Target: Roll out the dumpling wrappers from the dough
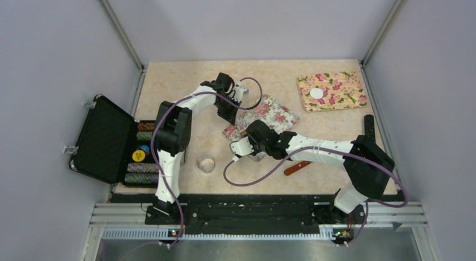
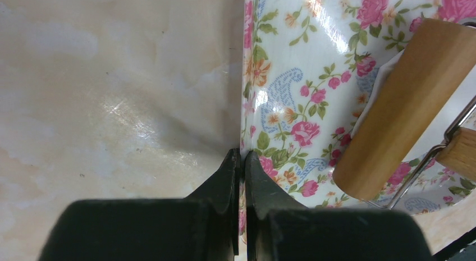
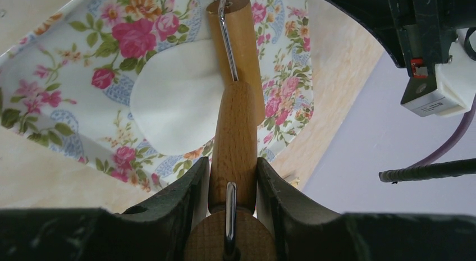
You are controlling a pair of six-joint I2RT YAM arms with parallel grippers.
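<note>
left fingers pinch the floral mat edge, right fingers clamp the roller handle over a white wrapper.

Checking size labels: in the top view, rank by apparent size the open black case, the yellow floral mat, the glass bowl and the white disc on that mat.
1. open black case
2. yellow floral mat
3. glass bowl
4. white disc
</note>
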